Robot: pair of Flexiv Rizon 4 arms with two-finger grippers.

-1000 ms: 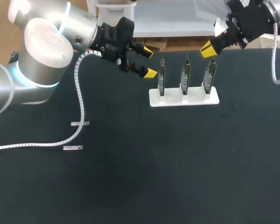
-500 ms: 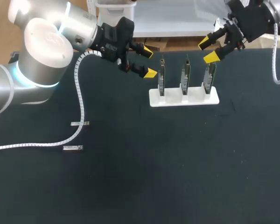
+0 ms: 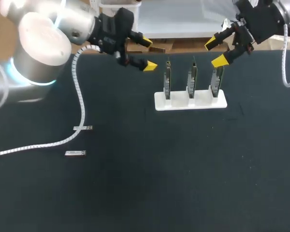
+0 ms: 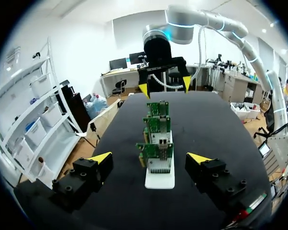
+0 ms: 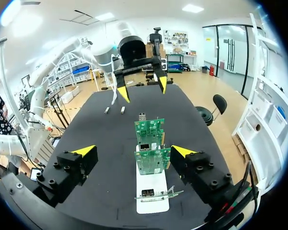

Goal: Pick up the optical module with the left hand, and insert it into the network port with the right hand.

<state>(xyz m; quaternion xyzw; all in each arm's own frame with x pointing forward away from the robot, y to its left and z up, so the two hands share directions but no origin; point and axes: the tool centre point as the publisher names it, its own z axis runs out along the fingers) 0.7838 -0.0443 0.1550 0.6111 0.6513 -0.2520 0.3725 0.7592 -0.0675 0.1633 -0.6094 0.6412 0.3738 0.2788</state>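
Three circuit boards [image 3: 190, 77] stand upright in a row on the white stand [image 3: 190, 100], with pretty tight gaps between them. The left gripper [image 3: 147, 53] hangs open off the stand's left end, and the right gripper [image 3: 215, 51] is open above its right end. There's bare black table [image 3: 183, 169] in front of the stand. A white cable [image 3: 81, 104] and two optical modules [image 3: 75, 153] lie well off to the stand's left.

One slim silvery optical module [image 3: 82, 128] and a second optical module [image 3: 75, 153] lie flat, side by side but apart, on the left of the black table [image 3: 183, 183], well apart from three green circuit boards [image 3: 190, 79] (a metal network port [image 5: 144, 146] shows on one) standing upright in a white holder [image 3: 159, 102].
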